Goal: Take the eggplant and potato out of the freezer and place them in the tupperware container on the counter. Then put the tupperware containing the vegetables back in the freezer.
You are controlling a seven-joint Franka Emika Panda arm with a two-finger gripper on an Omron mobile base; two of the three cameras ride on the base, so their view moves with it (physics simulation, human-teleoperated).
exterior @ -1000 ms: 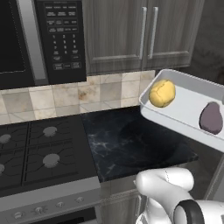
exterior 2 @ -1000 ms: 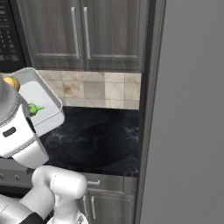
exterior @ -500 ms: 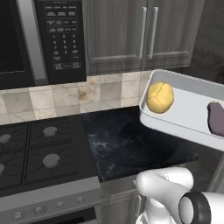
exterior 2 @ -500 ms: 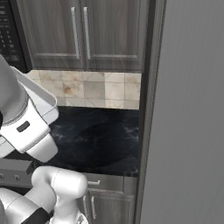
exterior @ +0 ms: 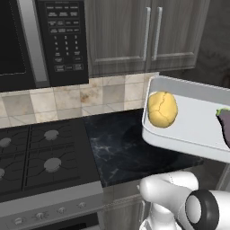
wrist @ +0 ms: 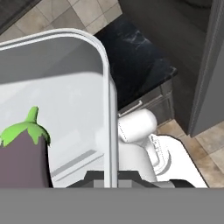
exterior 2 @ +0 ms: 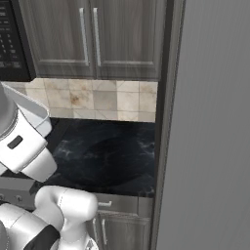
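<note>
Pincer (wrist: 111,177) was clamped on the rim of the tupperware container (wrist: 107,87), held above the surface (exterior: 126,148). Eggplant (wrist: 22,153) lay just beside the pincer; potato (exterior: 162,109) sat farther off inside the container.

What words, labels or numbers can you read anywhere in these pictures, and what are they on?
None can be read.
Microwave keypad: rows of small pale button markings, too blurred to make out.
Stove front panel: knobs, no legible markings.
Tupperware container, potato, eggplant, freezer: no text.
</note>
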